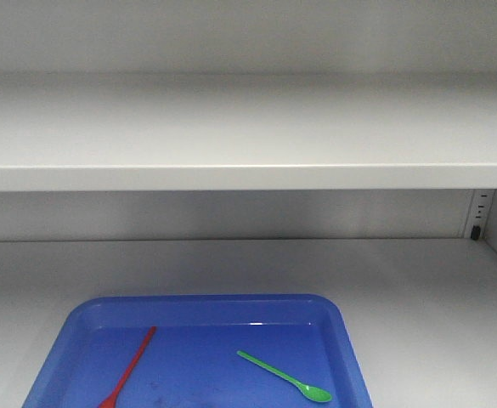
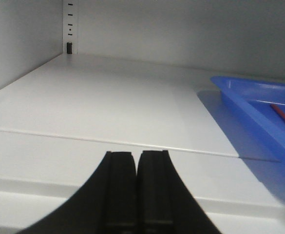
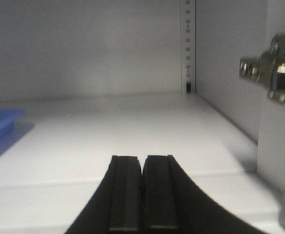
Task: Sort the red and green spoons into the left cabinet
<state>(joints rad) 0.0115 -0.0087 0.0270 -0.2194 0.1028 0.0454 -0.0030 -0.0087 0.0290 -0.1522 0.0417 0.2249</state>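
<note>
The cameras are looking into a plain light grey metal storage cabinet (image 1: pixel 231 161) with flat wide shelves, a slotted rear upright (image 1: pixel 481 212) and a door hinge (image 3: pixel 274 68) showing at the side; nothing is indicating whether it stands in a lab, office or home.

You're looking at a cabinet (image 1: pixel 231 127) of light grey painted metal, smooth and matt, with 2 shelves showing a soft sheen along their front edges. The blue tray (image 1: pixel 78 319) near the lower shelf's front edge looks like glossy plastic; its floor throws pale reflections. The red spoon (image 1: pixel 133 361) and green spoon (image 1: pixel 282 378) are smooth, shiny plastic. Both gripper pads (image 2: pixel 123 190) read as matt black rubber with fine ridges. By the right edge, the hinge (image 3: pixel 274 68) is bare, dull silvery metal.
</note>
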